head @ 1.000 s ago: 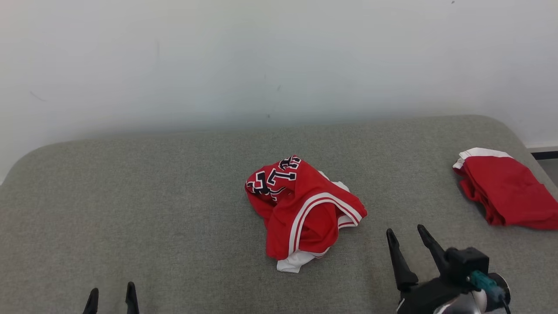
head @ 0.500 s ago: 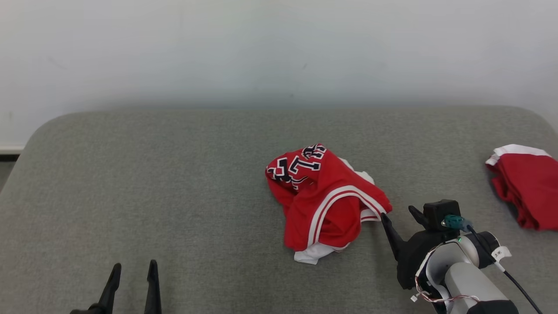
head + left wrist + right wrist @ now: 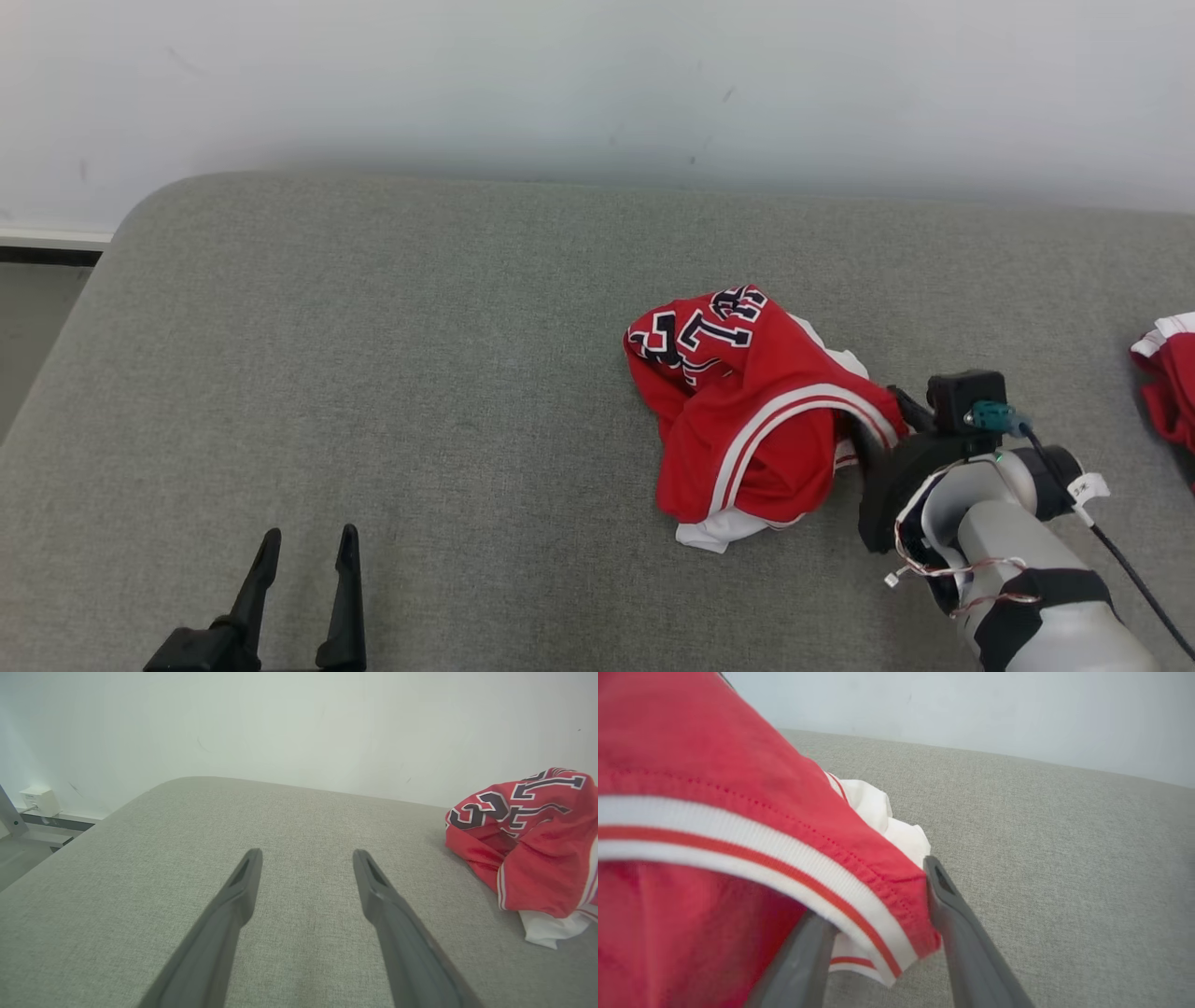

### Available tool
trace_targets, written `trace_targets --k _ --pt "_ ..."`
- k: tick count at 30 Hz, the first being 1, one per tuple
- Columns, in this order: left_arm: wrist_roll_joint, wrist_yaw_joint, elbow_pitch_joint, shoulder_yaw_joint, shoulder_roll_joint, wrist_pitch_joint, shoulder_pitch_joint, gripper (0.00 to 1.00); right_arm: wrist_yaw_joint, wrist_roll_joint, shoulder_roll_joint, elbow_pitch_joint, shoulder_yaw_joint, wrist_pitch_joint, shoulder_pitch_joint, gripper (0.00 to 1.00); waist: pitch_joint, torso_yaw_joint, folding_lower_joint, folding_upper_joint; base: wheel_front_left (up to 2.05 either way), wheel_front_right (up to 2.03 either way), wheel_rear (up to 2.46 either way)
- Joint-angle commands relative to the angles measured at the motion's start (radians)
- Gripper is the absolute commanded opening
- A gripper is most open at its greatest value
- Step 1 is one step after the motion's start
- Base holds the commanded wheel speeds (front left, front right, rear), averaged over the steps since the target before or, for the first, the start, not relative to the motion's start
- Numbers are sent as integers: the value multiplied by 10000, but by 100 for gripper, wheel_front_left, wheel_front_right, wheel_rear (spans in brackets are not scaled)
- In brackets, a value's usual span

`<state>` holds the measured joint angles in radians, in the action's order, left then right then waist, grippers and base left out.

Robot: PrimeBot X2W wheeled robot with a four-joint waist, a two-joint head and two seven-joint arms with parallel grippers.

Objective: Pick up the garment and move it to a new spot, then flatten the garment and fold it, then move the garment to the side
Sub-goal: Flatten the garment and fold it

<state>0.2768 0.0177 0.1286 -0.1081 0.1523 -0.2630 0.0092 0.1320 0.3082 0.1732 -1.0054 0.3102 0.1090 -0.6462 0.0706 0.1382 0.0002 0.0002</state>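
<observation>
The right gripper [image 3: 882, 425] sits at the right edge of the red jersey [image 3: 747, 411], its two fingers apart and straddling the striped hem there. In the right wrist view one finger [image 3: 957, 924] lies bare along the outside of the hem, while the other runs under the white-and-red band with its tip hidden by cloth. The hem sits between the fingers, which are not pressed together, so the gripper is open around the cloth rather than clamped on it. The jersey itself is a crumpled heap lying on the grey cushion [image 3: 420, 355]. Dark numbers edged in white show on its far left part, a curved striped band crosses its middle, and white cloth pokes out at its near edge and on its far right side. Well to the left of the jersey and nearer the robot, the left gripper [image 3: 310, 532] hovers over bare cushion with its fingers wide apart and nothing between them. Well to the right of the jersey, a second red cloth [image 3: 1167, 383] with a white edge lies on the same cushion, cut off by the frame. Beyond the jersey a pale wall [image 3: 560, 84] rises behind the cushion.
</observation>
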Motion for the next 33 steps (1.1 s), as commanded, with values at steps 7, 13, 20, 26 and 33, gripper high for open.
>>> trace_targets --k 7,13,20,26,33 --pt "-48 21 180 70 -20 -18 121 100 -29 -351 -536 -574 -12 816 -1130 0 -427 -167 -2 -2 0 0 0" --pt "-22 67 119 130 -31 -19 223 100 -29 156 -982 182 866 855 -1803 0 -611 -343 -2 -2 0 0 0" --pt "8 129 -28 246 -46 -15 290 100 -30 2061 -1225 2171 2511 530 -3153 0 -542 -572 -2 -2 0 0 0" --pt "-41 98 -93 261 -67 -15 233 100 -30 4122 -1233 3893 3366 1060 -4580 0 -445 -634 -2 -2 0 0 0" --pt "-90 56 -105 297 -131 -15 176 100 -30 4346 -1210 3511 2518 1540 -5220 0 -361 -711 -2 -2 0 0 0"
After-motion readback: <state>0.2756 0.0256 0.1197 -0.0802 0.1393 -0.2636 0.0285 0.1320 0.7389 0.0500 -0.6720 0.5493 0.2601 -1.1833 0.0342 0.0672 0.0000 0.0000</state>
